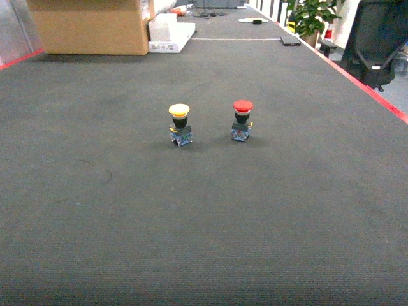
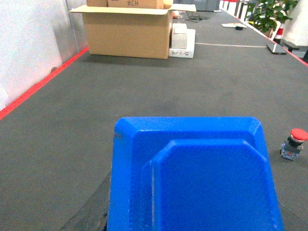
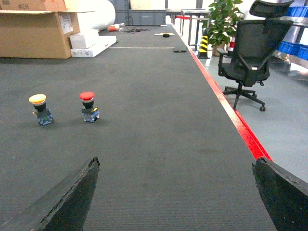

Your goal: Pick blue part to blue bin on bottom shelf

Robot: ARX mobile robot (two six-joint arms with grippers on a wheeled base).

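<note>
Only 2 push-buttons, yellow (image 1: 180, 125) and red (image 1: 242, 120), interrupt the dark mat (image 1: 204, 210); the cardboard box (image 1: 92, 25) stands far back.

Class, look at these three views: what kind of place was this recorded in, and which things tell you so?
Probably a workshop or lab: dark mat on a long red-edged table, cardboard box, office chair, blue bin.

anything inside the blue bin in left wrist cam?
The blue bin shows only its own blue moulded surfaces; nothing lies on them. Its lower end is cut off by the frame, and the mat beneath it is hidden.

Right gripper (image 3: 175, 192) fingers (image 3: 67, 197) spread wide (left gripper's fingers hidden), right low, left raised
</note>
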